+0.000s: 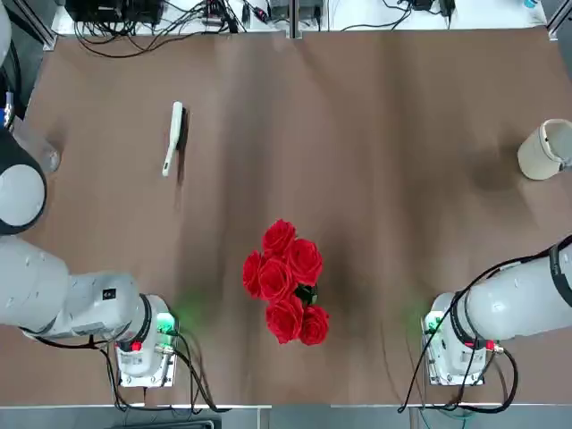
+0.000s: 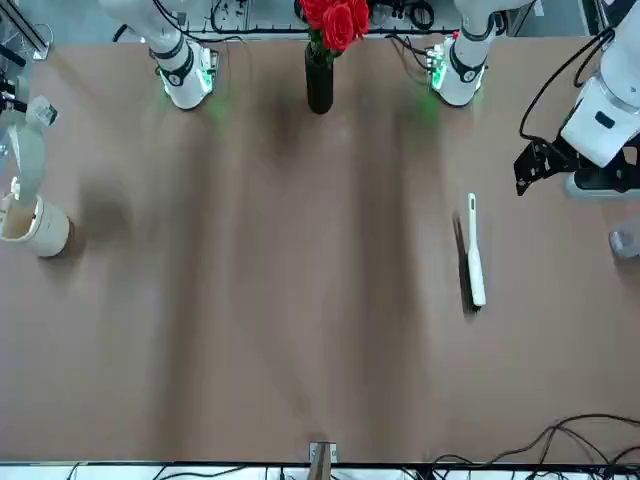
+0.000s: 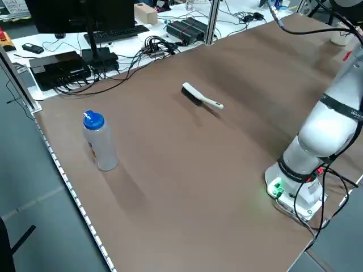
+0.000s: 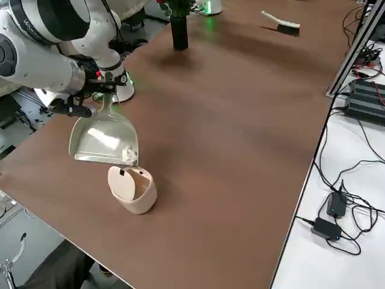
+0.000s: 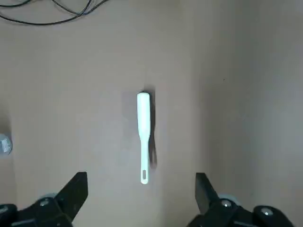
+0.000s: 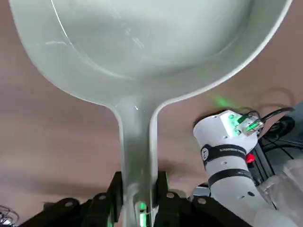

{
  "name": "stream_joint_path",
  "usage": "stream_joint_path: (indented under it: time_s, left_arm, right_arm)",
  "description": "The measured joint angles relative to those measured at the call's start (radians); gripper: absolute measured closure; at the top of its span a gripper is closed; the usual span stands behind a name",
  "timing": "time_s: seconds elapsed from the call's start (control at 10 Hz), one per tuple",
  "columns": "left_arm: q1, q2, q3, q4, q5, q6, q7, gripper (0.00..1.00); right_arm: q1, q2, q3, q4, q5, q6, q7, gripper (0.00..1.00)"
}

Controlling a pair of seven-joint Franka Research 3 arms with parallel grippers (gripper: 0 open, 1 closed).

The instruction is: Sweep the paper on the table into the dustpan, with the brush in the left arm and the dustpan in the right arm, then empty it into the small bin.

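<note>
My right gripper (image 4: 96, 99) is shut on the handle of the pale grey-green dustpan (image 4: 101, 137) and holds it tilted, lip down, over the small cream bin (image 4: 132, 189) at the table's (image 1: 402, 223) right edge. The white paper wad (image 4: 128, 155) sits at the pan's front lip, just above the bin's mouth. In the right wrist view the fingers (image 6: 116, 189) clamp the dustpan (image 6: 142, 47) handle. The cream brush (image 1: 174, 138) lies alone on the table at the far left. My left gripper (image 5: 141, 182) hangs open above the brush (image 5: 143, 137), apart from it.
A dark vase of red roses (image 1: 286, 281) stands near the front middle between the arm bases. A clear bottle with a blue cap (image 3: 100, 141) stands at the table's left edge. Cables and electronics (image 3: 85, 56) lie beyond the far edge.
</note>
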Motion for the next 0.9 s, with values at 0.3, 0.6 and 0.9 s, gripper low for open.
stream_joint_path:
  time_s: [0.3,0.6,0.9]
  left_arm:
    - [0.002,0.008,0.004,0.0,0.0,0.0,0.0,0.0]
    - [0.015,0.01,0.005,0.0,0.0,0.0,0.0,0.0]
    - [0.033,0.01,0.006,0.001,0.0,0.0,0.006,0.0]
  right_arm:
    - [-0.012,0.008,-0.007,0.01,-0.035,0.0,-0.038,0.67]
    - [-0.011,0.027,0.01,0.015,-0.035,-0.023,-0.05,0.67]
    - [0.002,0.03,0.117,0.118,-0.048,-0.103,-0.054,0.67]
